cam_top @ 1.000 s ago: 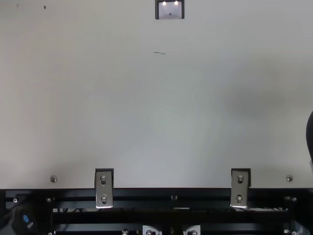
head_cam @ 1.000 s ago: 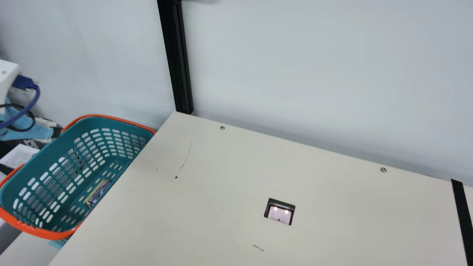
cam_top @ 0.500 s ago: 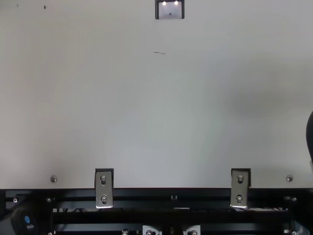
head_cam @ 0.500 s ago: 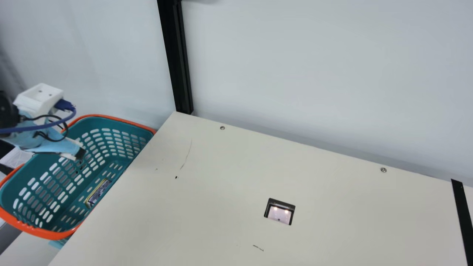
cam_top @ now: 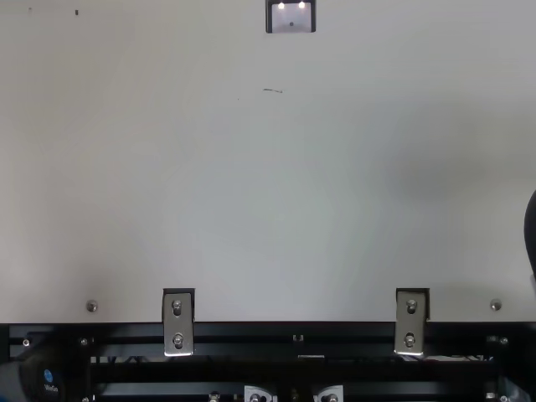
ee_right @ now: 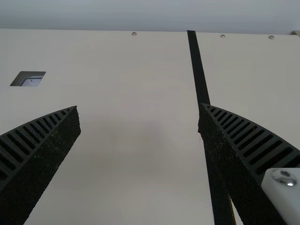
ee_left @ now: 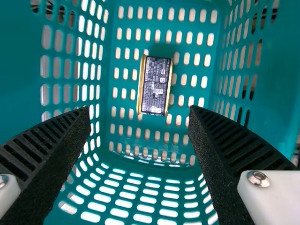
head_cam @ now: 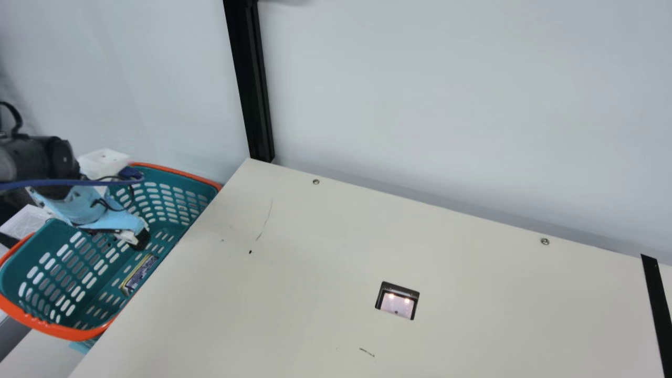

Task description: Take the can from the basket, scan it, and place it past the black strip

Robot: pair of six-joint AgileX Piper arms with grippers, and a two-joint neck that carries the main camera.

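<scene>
One table (head_cam: 304, 273), one basket (head_cam: 58, 331), one can (ee_left: 155, 86), one scanner (head_cam: 397, 305), one black strip (head_cam: 657, 304), and probably four metal brackets (cam_top: 186, 322).

Cream table (head_cam: 294, 294), black strip (head_cam: 659, 315) across it, dark-framed scanner window (head_cam: 397, 305) set in, screws (head_cam: 316, 181) near its edges

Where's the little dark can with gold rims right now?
At the main view's left, the can lies on the bottom of the teal slotted plastic basket, close to the edge of the cream tabletop.

Can (head_cam: 139, 273) in basket (head_cam: 68, 332), left of table (head_cam: 294, 273) (right by its edge); scanner (head_cam: 397, 306) between basket and strip (head_cam: 658, 310).
</scene>
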